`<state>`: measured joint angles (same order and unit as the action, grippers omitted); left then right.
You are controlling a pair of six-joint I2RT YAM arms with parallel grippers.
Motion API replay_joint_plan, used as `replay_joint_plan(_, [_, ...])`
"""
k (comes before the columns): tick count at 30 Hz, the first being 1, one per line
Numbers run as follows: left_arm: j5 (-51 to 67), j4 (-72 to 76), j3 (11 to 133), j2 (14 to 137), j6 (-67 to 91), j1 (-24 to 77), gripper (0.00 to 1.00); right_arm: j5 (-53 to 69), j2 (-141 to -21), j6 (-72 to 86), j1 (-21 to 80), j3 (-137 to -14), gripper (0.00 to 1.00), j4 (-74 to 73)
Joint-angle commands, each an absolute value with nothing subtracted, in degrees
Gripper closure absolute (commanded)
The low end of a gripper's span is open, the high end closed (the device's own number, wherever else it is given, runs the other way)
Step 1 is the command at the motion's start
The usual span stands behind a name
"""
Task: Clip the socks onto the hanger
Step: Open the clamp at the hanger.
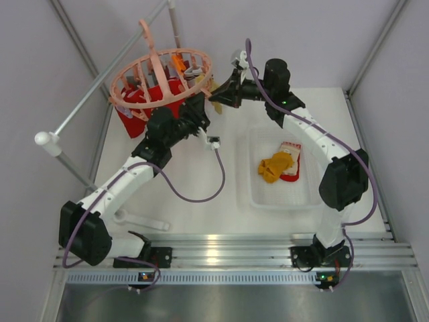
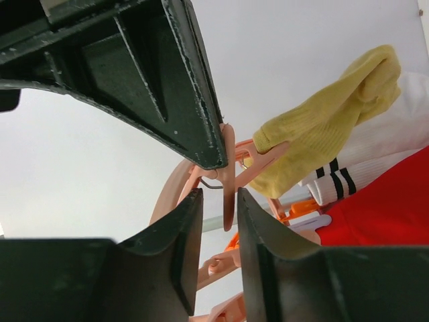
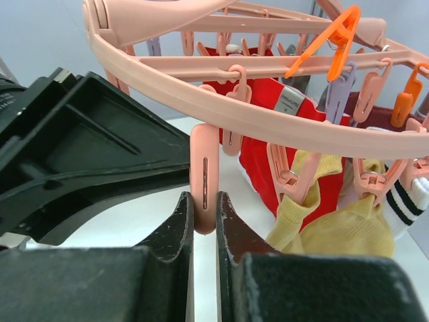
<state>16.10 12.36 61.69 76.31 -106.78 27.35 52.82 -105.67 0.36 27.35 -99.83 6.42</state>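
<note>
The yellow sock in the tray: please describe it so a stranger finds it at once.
On the white table a clear tray lies right of the middle. Of its two socks, the yellow sock is crumpled, left of the red sock.

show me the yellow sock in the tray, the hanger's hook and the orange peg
yellow sock (image 1: 275, 166), top external view, its bunched middle
hanger's hook (image 1: 147, 32), top external view, the curved top
orange peg (image 3: 320, 44), right wrist view, its long arm
</note>
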Motion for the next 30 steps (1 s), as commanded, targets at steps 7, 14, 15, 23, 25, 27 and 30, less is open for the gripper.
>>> replay_joint_plan(7, [18.63, 9.06, 62.75, 73.04, -108.89, 27.69, 0.62, 51.06, -105.21, -2.02, 27.86, -100.99, 1.00, 8.97])
replay_joint_plan(14, [19.07, 8.09, 62.49, 72.25, -109.68, 27.69, 0.61, 51.06, -105.38, -1.85, 27.77, -101.16, 1.00, 8.96])
replay_joint_plan(15, [18.55, 8.09, 62.49, 72.25, -109.95, 27.77, 0.60, 51.06, -105.38, -1.93, 27.69, -101.16, 1.00, 8.79])
replay_joint_plan(23, [18.11, 9.23, 65.12, 74.00, -110.13, 27.69, 0.51, 51.33, -105.21, -2.99, 27.77, -100.81, 1.00, 8.09])
replay_joint_plan(25, [18.11, 9.58, 65.92, 75.05, -110.13, 27.60, 0.52, 51.24, -104.85, -3.43, 27.86, -100.37, 1.00, 8.26])
replay_joint_plan(27, [18.19, 10.19, 66.44, 75.93, -110.30, 27.51, 0.53, 51.24, -104.59, -3.95, 27.86, -100.02, 1.00, 7.91])
replay_joint_plan(30, [18.46, 10.72, 66.88, 76.72, -110.57, 27.42, 0.54, 51.33, -104.24, -4.83, 27.86, -99.76, 1.00, 7.39])
